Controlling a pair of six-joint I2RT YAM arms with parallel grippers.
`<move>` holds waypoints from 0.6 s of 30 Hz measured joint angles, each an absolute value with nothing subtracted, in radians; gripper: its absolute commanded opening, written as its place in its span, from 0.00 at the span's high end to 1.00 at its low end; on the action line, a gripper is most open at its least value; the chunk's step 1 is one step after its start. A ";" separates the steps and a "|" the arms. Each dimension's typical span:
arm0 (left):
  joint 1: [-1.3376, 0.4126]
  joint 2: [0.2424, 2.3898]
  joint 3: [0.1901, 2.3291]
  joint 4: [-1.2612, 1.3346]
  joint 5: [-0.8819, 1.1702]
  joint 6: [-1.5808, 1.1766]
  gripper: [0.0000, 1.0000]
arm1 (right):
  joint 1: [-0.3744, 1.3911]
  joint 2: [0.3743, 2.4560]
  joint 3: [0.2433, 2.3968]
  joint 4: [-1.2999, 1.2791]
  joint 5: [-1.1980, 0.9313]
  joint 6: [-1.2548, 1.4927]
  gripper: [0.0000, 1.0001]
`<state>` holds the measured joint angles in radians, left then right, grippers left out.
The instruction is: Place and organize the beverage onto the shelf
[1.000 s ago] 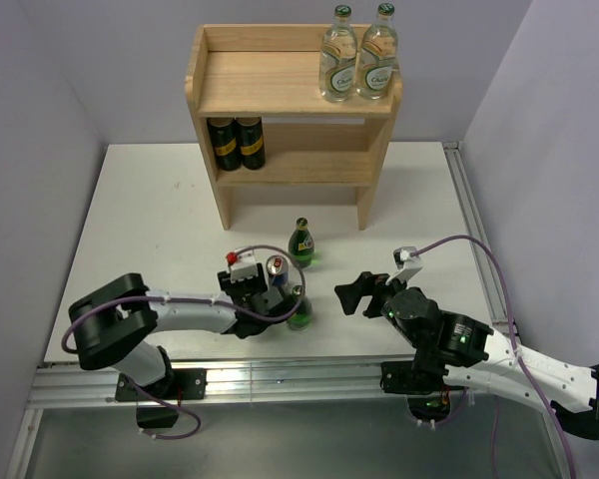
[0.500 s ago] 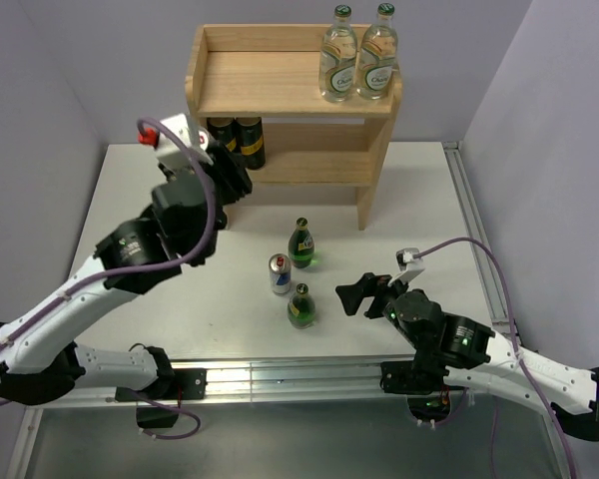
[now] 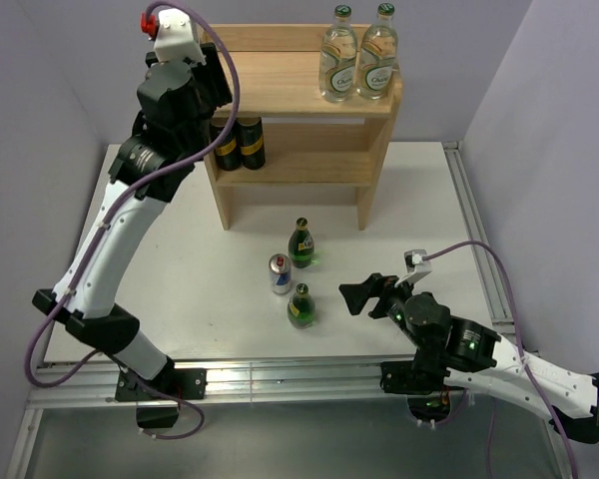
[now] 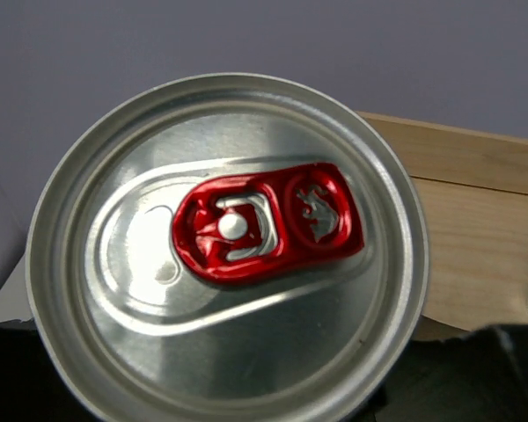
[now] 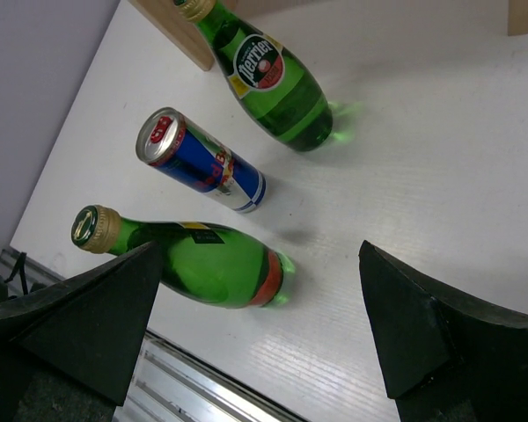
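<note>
My left gripper (image 3: 206,82) is raised at the top left corner of the wooden shelf (image 3: 280,88). It is shut on a silver can with a red tab (image 4: 229,255), whose top fills the left wrist view; the fingers are hidden. Two clear bottles (image 3: 357,55) stand on the top tier at the right. A blue-and-silver can (image 3: 280,274) and two green bottles (image 3: 300,242) (image 3: 299,306) stand on the table. My right gripper (image 3: 364,293) is open and empty, just right of the near green bottle (image 5: 202,264).
Two dark cans with yellow labels (image 3: 237,143) stand at the left of the shelf's lower tier. The shelf's edge shows in the left wrist view (image 4: 484,220). A metal rail (image 3: 280,379) runs along the table's near edge. Grey walls close in on both sides.
My left arm has swung from the front of the table, beside the can and bottle, up to the shelf's top left corner. The right gripper has hardly moved.
</note>
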<state>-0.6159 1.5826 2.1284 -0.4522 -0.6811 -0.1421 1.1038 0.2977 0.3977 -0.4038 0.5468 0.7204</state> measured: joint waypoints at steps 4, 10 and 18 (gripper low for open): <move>-0.551 1.652 2.120 -0.411 -0.589 -0.135 1.00 | 1.104 0.289 0.388 -0.401 0.556 0.721 0.00; -0.507 1.748 2.130 -0.333 -0.503 -0.139 1.00 | 1.104 0.290 0.384 -0.403 0.558 0.721 0.00; -0.492 1.814 2.204 -0.327 -0.500 -0.129 0.62 | 1.104 0.290 0.384 -0.403 0.560 0.721 0.00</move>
<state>-0.4915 1.8145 2.2044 -0.3271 -0.5003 -0.1291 1.1038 0.2905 0.3840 -0.4026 0.5602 0.7212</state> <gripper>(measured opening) 0.592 0.998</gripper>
